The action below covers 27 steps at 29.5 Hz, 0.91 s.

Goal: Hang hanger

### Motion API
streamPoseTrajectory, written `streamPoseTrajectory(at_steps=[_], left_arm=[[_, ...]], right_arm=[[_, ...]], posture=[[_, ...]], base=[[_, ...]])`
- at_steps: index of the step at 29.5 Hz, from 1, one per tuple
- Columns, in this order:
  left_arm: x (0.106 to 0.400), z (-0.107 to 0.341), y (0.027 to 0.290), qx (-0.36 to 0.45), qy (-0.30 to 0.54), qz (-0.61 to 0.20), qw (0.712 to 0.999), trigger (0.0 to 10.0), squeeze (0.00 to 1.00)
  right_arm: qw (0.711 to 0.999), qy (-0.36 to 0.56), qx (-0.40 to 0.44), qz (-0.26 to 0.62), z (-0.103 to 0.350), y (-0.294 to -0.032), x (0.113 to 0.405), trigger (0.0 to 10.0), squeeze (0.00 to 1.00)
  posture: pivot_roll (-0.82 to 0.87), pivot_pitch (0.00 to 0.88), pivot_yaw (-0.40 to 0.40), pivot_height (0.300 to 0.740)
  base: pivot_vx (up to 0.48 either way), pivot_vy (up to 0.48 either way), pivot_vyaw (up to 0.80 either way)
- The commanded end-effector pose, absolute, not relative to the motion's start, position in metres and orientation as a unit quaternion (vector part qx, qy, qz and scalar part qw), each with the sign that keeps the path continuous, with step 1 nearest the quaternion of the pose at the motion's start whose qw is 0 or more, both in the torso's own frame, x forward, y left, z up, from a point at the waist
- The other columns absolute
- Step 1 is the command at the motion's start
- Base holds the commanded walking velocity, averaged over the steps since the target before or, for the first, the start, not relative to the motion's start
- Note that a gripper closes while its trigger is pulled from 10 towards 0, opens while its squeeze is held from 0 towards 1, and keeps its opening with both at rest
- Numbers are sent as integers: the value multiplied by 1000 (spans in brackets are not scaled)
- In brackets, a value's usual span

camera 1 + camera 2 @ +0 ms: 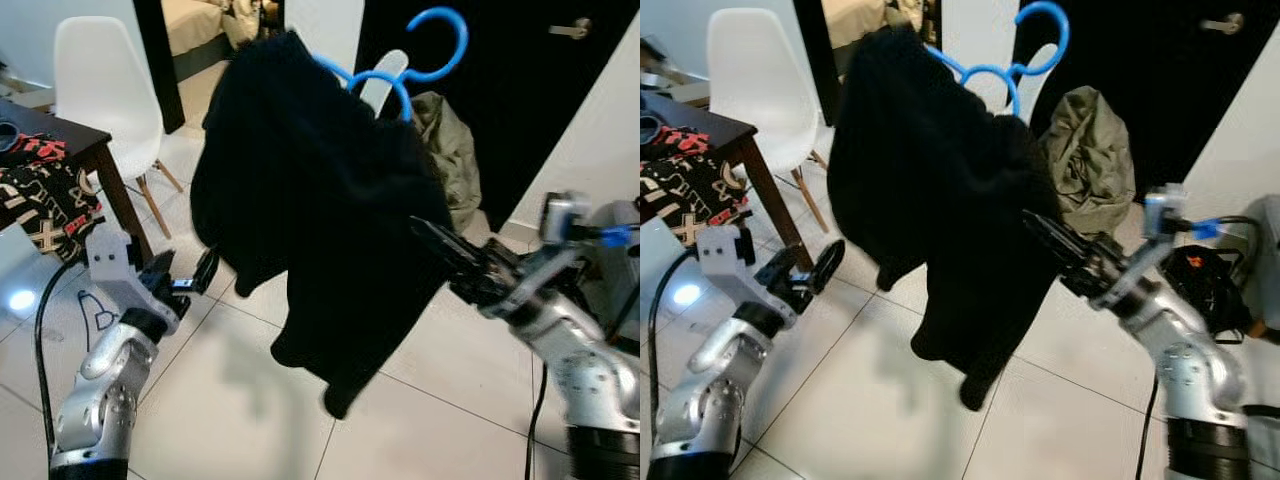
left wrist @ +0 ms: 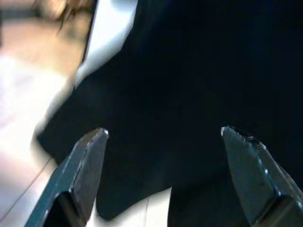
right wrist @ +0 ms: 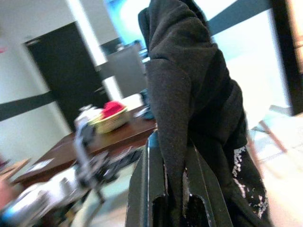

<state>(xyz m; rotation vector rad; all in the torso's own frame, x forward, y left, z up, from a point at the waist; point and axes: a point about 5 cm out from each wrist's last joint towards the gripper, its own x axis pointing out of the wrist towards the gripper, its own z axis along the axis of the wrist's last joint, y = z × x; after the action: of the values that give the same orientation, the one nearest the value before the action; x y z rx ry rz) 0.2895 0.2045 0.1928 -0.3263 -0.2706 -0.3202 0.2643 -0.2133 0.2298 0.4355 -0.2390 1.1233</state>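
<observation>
A black garment (image 1: 310, 200) hangs in mid-air on a blue hanger (image 1: 440, 45), whose hook sticks up above it in front of the dark door. My right gripper (image 1: 422, 230) reaches into the garment's right side. In the right wrist view its fingers (image 3: 158, 189) are shut on a fold of the black garment (image 3: 189, 85). My left gripper (image 1: 185, 272) stands open low at the garment's left edge, with nothing between its fingers. In the left wrist view the dark garment (image 2: 189, 71) hangs just beyond the open left gripper (image 2: 163, 135).
A white chair (image 1: 105, 80) and a dark wooden table (image 1: 95, 150) with a patterned cloth (image 1: 40, 195) stand at the left. An olive bag (image 1: 450, 150) slumps on the floor by the black door (image 1: 520, 100). Tiled floor lies below the garment.
</observation>
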Motion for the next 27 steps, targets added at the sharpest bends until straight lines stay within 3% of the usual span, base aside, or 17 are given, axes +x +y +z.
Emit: streamPoseTrajectory(at_steps=[1,10,14,21,27], left_arm=[[284,225,207,-154,-188,-204,948,10000,0],[275,258,211,-130,-236,-262,927,10000,0],[258,288,233,-101,-278,-310,904,10000,0],[243,297,245,-75,-273,-359,889,10000,0],[228,304,249,-77,-265,-417,866,10000,0]], right_arm=[[772,-132,194,591,240,-214,247,10000,0],[770,-104,185,602,234,-222,240,10000,0],[773,-120,181,596,251,-244,233,10000,0],[769,-128,172,602,264,-259,225,10000,0],[747,-139,168,627,280,-267,215,10000,0]], posture=[[35,47,-63,740],[33,44,-57,740],[24,43,-49,740],[23,44,-48,740],[16,45,-48,740]], base=[[0,0,0],[0,0,0],[0,0,0],[0,0,0],[0,0,0]])
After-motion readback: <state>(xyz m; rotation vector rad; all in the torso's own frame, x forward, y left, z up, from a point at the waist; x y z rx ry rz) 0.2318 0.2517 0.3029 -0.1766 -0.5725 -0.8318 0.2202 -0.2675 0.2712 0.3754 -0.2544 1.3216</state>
